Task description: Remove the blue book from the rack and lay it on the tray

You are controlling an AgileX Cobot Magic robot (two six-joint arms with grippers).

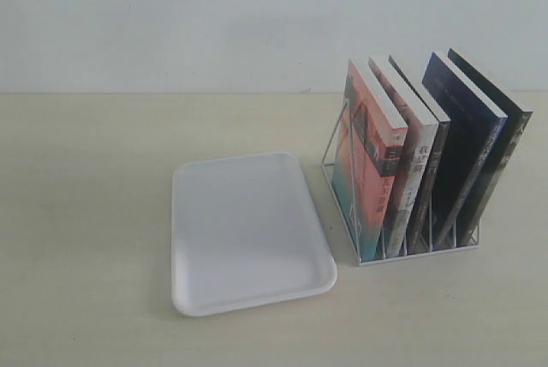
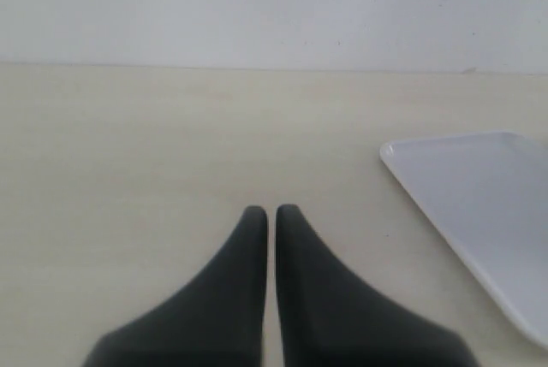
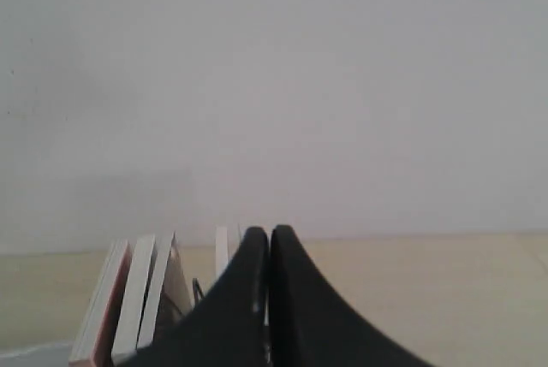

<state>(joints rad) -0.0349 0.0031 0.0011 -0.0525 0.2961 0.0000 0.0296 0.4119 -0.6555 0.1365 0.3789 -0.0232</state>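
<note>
Blue book (image 1: 455,157) stands in the rack (image 1: 336,140), second from the end farthest from the tray (image 1: 248,230), which lies bare beside the rack. Nothing lifted yet. My left gripper (image 2: 271,210) and right gripper (image 3: 270,232) are pinched closed, empty.

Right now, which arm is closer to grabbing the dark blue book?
Right, I think. The right black hand points at the books in the silver wire rack, where the dark navy-blue book stands. The left black hand faces bare table beside the flat white plastic tray.
</note>
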